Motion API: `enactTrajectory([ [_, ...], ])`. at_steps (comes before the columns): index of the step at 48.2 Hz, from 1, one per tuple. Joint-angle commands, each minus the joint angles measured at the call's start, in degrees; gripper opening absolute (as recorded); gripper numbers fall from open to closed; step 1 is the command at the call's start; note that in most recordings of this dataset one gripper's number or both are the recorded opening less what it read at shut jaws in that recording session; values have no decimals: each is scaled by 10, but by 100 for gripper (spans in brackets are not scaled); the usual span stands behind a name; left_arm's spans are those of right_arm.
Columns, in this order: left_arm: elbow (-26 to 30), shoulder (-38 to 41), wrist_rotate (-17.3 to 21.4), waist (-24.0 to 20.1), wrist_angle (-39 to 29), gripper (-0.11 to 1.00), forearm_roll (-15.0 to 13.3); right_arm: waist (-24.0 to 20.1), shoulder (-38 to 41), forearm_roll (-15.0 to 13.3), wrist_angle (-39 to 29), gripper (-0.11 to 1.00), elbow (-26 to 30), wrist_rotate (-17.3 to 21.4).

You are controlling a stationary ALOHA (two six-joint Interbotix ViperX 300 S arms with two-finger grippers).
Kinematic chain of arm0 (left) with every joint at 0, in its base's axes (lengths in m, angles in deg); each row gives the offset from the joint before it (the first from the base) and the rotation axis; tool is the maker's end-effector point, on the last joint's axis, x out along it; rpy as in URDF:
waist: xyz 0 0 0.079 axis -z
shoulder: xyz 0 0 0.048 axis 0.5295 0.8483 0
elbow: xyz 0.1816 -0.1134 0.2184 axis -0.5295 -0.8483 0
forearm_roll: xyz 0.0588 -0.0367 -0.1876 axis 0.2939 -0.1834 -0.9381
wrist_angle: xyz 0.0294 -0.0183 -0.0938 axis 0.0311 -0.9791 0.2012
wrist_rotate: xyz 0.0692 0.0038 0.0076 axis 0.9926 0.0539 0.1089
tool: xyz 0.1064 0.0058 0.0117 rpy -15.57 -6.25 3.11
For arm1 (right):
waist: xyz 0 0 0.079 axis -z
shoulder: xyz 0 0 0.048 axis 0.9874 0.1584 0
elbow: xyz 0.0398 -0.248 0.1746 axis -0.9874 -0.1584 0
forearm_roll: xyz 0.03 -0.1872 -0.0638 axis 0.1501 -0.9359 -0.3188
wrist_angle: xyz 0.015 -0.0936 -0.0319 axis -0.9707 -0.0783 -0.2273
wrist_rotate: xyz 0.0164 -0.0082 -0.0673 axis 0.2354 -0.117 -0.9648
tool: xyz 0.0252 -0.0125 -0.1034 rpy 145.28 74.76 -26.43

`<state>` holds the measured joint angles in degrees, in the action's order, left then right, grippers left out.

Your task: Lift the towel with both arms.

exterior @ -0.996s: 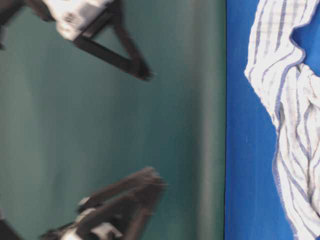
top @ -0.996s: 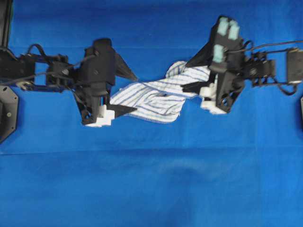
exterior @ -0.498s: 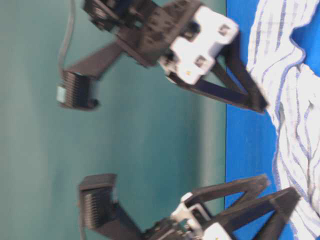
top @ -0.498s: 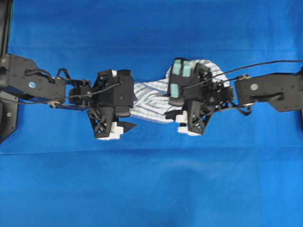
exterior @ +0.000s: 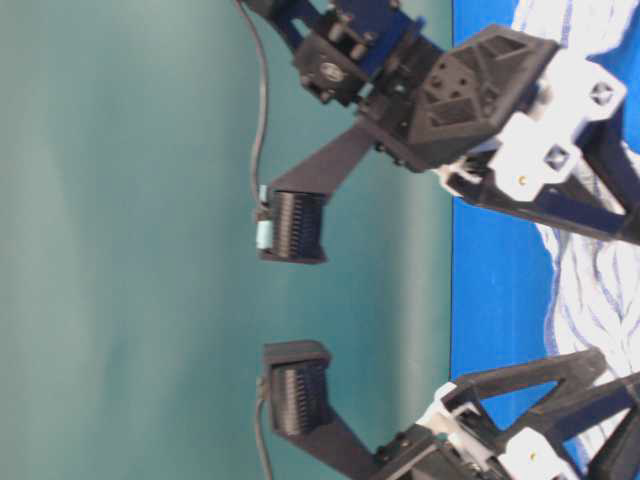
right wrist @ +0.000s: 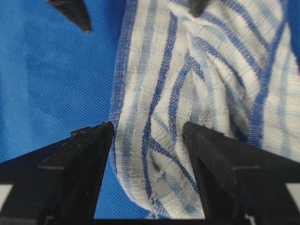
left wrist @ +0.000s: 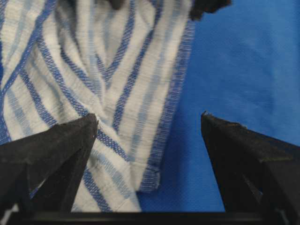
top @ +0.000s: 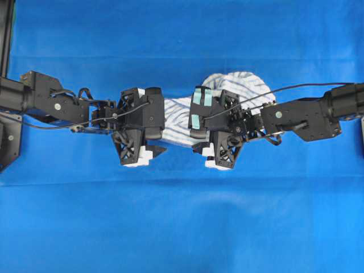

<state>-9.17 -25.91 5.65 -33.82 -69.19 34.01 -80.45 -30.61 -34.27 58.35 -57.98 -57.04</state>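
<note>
A blue sheet (top: 182, 227) covers the whole tabletop, and no containers show on it. Two black arms reach in from the sides of the overhead view, the left arm (top: 51, 105) and the right arm (top: 310, 116), meeting near the middle. Between them lies the towel (top: 242, 82), white with blue stripes, bunched and crumpled on the sheet; most of it is hidden under the two wrists from above, only a rounded fold behind the right wrist and a strip between the grippers showing.

The left gripper (left wrist: 150, 159) has its fingers (left wrist: 56, 150) spread wide: one tip sits on or just over the striped cloth, the other over bare blue, with the towel's hemmed corner between them. The right gripper (right wrist: 147, 164) also has its fingers (right wrist: 86, 159) spread, straddling a narrow end of the towel, the cloth lying in the gap unpinched.

In the table-level view the picture is turned sideways; both grippers are cut off at the edge, and whether the tips touch the sheet cannot be told
</note>
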Motion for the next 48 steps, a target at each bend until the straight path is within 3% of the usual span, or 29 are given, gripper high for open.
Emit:
enactTrajectory([
  [1,4,0,1,-4,9,87,-1,-1,1,1,7,64,11,0],
  [7,5,5,2,-5,9,82,-1,-1,11,1,7,64,11,0],
  [11,5,5,2,-5,8,74,-1,-1,11,1,7,63,11,0],
  [16,4,5,2,-5,8,48,-1,-1,11,-1,7,58,11,-1],
  [19,4,5,2,-5,7,33,-1,-1,11,-2,7,48,11,-4],
  [26,5,4,2,-5,6,3,-1,1,11,-2,5,9,11,-5],
  [38,16,-26,3,-4,-20,2,-1,2,-12,-2,-4,8,13,-4],
  [48,40,-105,2,-4,-85,2,-2,2,-94,-2,-49,8,18,-5],
])
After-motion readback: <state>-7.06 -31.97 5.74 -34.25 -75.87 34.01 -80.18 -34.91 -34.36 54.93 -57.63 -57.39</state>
